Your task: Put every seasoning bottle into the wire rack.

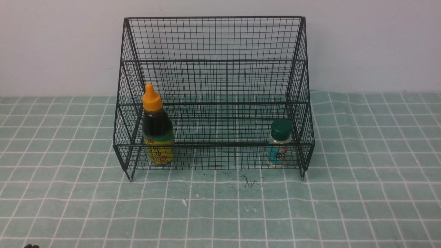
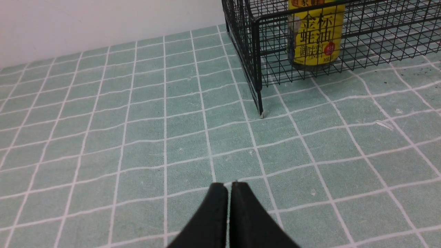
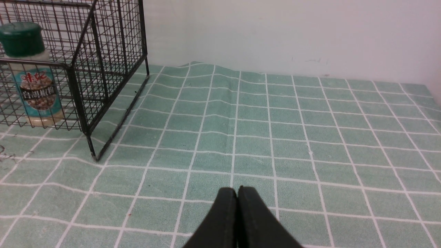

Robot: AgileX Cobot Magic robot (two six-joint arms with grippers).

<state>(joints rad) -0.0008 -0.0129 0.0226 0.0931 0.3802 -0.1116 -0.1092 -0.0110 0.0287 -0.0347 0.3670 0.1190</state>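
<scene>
Green checked cloth (image 1: 69,206) has some dark specks (image 1: 248,182) in front of the rack (image 1: 213,38). Sauce bottle (image 1: 156,127) and shaker (image 1: 279,144) both stand inside its lowest tier. Left gripper (image 2: 229,187) and right gripper (image 3: 237,193) are pinched closed, empty.

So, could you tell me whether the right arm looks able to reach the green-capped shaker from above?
Probably yes: the green-capped shaker stands upright in the wire rack's open front tier, nothing above its cap. The right gripper, shut, must open first.

The black wire-mesh tiered rack (image 1: 213,93) is blocking the middle of the green checked tabletop (image 1: 372,193); open cloth is lying around it.
</scene>
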